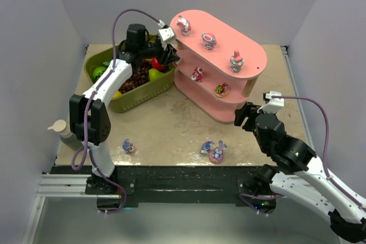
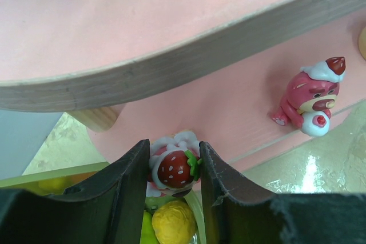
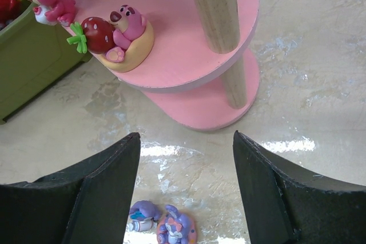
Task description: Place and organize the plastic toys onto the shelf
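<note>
Nine plastic toys in all.

Top board of the shelf (image 1: 254, 50) has three: left toy (image 1: 183, 25), middle toy (image 1: 209, 40), right toy (image 1: 237, 61). The right one is close to the board's near edge.

Middle board has two: pink bear toy (image 1: 197, 74) and bear-with-strawberry toy (image 1: 222, 89). The second sits right at the near rim, beside a wooden upright (image 3: 216, 7).

One strawberry toy (image 2: 174, 167) is clenched between the fingers of the left gripper (image 1: 167, 55), at the left end of the middle board and under the top board's overhang. It's probably just off the board. Contact can't be told from the wrist view.

Three are on the bench (image 1: 171, 124), all close to its near edge. A lone toy (image 1: 128, 147) is left, and a pair of toys (image 1: 213, 150) lies near centre, touching or nearly so.

There is one olive basket (image 1: 137, 98) of fruits, just beside the shelf's left end, so it's tight around the left arm. One pump bottle (image 1: 60, 127) stands at the bench's left edge.

The right gripper (image 1: 246, 115) is spread wide and grasps nothing. It sits off the shelf's right near end, above bare bench. A broad stretch of bench runs between the shelf and the near toys.
</note>
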Available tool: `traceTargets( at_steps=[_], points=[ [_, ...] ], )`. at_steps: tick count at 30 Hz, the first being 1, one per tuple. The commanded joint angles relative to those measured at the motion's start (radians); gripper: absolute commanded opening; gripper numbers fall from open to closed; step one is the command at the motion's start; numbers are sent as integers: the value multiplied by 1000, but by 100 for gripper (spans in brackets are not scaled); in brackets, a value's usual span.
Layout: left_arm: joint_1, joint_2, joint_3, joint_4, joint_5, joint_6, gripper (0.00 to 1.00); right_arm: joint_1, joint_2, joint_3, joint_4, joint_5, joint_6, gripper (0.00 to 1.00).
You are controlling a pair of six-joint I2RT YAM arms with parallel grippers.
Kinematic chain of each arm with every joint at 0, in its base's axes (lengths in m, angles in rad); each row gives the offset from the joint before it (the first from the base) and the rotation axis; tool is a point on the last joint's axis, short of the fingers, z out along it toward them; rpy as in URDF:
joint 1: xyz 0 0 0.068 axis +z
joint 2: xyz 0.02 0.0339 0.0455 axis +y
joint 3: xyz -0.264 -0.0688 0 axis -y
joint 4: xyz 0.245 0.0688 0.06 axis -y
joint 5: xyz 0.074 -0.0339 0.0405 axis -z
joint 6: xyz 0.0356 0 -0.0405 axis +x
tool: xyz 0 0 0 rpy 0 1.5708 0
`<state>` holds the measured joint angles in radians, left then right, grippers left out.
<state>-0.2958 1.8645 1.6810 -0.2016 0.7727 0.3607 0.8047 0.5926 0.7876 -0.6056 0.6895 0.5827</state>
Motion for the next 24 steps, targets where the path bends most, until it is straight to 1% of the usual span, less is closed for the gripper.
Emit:
traceTargets(
  at_steps=[1,8,12,18,19,20,22,23,24],
  points=[
    [7,18,52,-70,25,34,37,-2,-8,21,32,8,12,70],
    [9,19,60,-130,4,76,38,-2,1,15,40,5,14,70],
    [7,35,74,-147,20,87,39,-2,4,6,56,-2,12,70],
    [7,58,74,-121,22,64,40,-2,18,4,55,-4,17,70],
    [7,58,69,-108,19,49,41,-1,19,4,58,-4,17,70],
    [7,56,62,-81,19,41,45,-2,18,4,59,-5,17,70],
    [7,56,42,-50,17,15,47,-2,18,2,56,-5,17,70],
    [7,53,36,-23,17,6,50,-2,18,2,58,-5,19,70],
    [7,51,20,-9,17,-2,51,-2,18,1,58,-5,19,70]
  ],
)
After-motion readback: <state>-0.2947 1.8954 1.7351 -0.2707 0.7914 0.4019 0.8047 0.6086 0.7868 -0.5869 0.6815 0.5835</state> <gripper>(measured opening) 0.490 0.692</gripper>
